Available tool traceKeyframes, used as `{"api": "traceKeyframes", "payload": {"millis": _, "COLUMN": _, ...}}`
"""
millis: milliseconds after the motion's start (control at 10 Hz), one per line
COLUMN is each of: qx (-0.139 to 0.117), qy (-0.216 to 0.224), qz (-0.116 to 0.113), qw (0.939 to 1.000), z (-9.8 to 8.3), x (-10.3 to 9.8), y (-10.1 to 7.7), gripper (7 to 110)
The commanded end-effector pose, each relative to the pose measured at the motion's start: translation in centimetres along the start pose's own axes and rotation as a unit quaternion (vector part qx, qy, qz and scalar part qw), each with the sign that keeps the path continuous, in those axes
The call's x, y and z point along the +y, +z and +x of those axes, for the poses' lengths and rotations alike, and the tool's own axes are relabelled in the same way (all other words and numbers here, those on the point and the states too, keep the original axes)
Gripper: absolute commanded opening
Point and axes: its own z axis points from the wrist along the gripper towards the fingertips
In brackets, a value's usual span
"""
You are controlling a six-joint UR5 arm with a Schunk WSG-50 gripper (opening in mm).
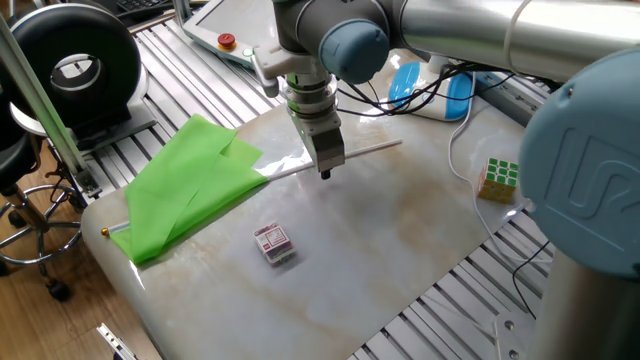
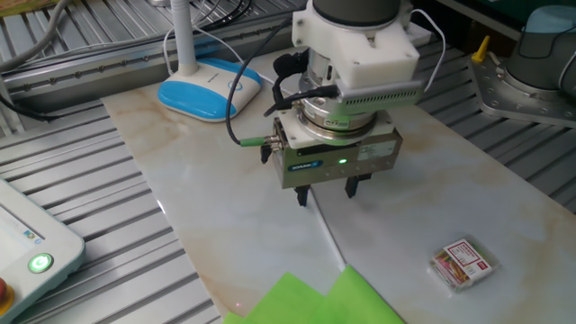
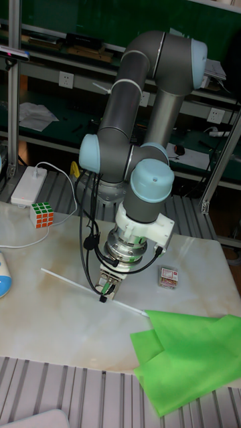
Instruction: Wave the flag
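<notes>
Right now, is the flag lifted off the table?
No. The flag lies flat on the table, its green cloth spread out and its pole resting on the surface under the gripper.

A robotics lab: a big grey industrial arm (image 3: 127, 127) with blue joint caps is mounted at a pale marble-look surface (image 1: 400, 230) set on a frame of ribbed aluminium rails (image 1: 180, 75). A teach pendant (image 1: 222, 28) with a red stop button lies at the edge, cables (image 1: 420, 95) trail across, and wall sockets (image 3: 65, 79) and cluttered metal shelving (image 3: 60, 47) fill the background. A Rubik's cube (image 1: 499, 178) sits as a test prop
</notes>
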Motion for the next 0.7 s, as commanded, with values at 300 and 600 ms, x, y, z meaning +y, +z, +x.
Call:
{"api": "traceKeyframes", "payload": {"millis": 300, "qx": -0.018, "qy": -0.007, "qz": -0.004, "qw": 0.9998, "z": -0.16, "x": -0.60, "y": 0.88, "gripper": 66}}
{"api": "traceKeyframes", "payload": {"millis": 600, "qx": -0.023, "qy": -0.006, "qz": 0.000, "qw": 0.9997, "z": -0.29, "x": -0.70, "y": 0.76, "gripper": 44}}
